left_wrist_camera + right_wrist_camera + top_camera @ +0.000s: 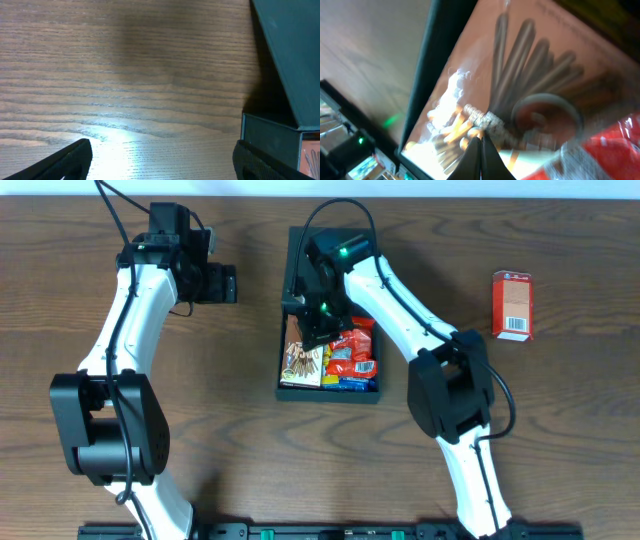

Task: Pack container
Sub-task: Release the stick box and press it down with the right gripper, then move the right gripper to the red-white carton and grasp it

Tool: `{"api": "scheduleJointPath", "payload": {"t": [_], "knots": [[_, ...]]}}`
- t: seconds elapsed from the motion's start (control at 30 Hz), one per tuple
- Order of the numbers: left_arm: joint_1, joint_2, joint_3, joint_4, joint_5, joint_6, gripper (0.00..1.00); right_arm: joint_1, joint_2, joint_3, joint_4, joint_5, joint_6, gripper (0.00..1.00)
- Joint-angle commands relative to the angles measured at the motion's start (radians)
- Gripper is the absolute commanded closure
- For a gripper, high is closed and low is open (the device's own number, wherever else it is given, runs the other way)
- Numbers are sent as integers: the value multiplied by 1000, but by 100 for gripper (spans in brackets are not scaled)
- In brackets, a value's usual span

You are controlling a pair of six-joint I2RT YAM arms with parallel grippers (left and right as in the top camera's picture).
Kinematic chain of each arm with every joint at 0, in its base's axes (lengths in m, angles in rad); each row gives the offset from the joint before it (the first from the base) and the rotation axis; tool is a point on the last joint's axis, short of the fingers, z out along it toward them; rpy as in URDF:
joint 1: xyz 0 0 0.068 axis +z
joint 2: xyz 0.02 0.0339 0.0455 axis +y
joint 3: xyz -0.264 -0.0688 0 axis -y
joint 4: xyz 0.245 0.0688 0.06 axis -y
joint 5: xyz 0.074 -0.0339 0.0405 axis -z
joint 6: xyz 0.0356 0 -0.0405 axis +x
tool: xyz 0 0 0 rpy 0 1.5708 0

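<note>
The container (330,394) is a black rectangular box at mid-table, its flap lid (297,255) standing up at the far end. Inside lie a brown biscuit-stick packet (303,362), a red packet (352,350) and a blue and yellow packet (358,383). My right gripper (319,325) hangs inside the box over its left side. In the right wrist view its fingers (481,150) are pressed together, just above the brown packet (530,95), holding nothing. My left gripper (231,283) is open and empty, left of the box. In the left wrist view (162,152) the box wall (270,140) and lid (295,50) show at the right.
A small red carton (512,304) stands on the brown wooden table (200,430) far right of the box. The right arm crosses over the box's far right part.
</note>
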Motion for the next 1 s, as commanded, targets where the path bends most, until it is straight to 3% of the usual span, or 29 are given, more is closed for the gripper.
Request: {"api": "scheduleJointPath", "payload": {"t": [0.0,0.13,0.17,0.27,0.37,0.4,0.43,0.57,0.8,0.97], "knots": [[3,1,-3,0,1,18,9,-39,-49,154,-66,108,-51,98],[3,1,-3,0,1,18,9,-150,-107,305,-133,428,-6,98],[3,1,-3,0,1,18,9,-201,-119,317,-137,504,29,93],[3,1,-3,0,1,13,9,-333,-118,313,-157,616,79,71],[3,1,-3,0,1,14,9,-466,-89,283,-169,672,80,29],[3,1,-3,0,1,14,9,-526,-71,263,-167,705,61,5],[3,1,-3,0,1,14,9,-560,-63,251,-166,726,48,1],[3,1,-3,3,1,14,8,-653,-28,217,-145,774,47,1],[3,1,-3,5,1,10,8,-749,2,82,39,772,50,1],[3,1,-3,12,1,2,8,-750,3,-26,172,644,-30,1]]}}
